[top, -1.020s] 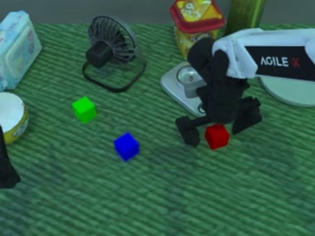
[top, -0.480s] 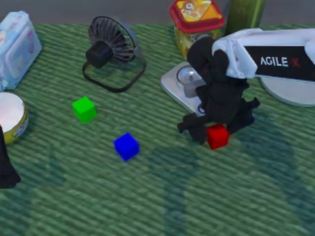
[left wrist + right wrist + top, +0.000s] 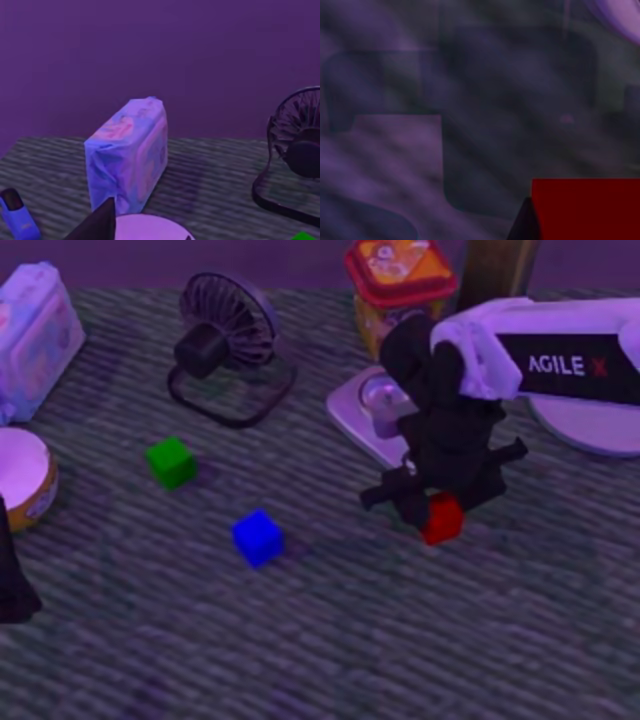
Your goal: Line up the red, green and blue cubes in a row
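The red cube (image 3: 443, 521) is held between the fingers of my right gripper (image 3: 437, 512), in front of the silver scale; it fills a corner of the right wrist view as a red cube (image 3: 585, 207). The blue cube (image 3: 257, 537) lies on the mat near the middle. Further left and back sits the green cube (image 3: 171, 461), whose edge also shows as the green cube (image 3: 305, 236) in the left wrist view. My left gripper (image 3: 12, 585) is parked at the table's left edge, fingers (image 3: 100, 222) apart.
A black fan (image 3: 225, 340) stands at the back, with the silver scale (image 3: 362, 410) and the red-lidded yellow tub (image 3: 398, 280) to its right. A wipes pack (image 3: 35, 335) and a white tub (image 3: 22, 475) sit at the left, and a white plate (image 3: 590, 430) at the right.
The right gripper's fingers have come together on the red cube, which has shifted slightly and is now partly covered by the gripper. The left arm and the other cubes have not moved.
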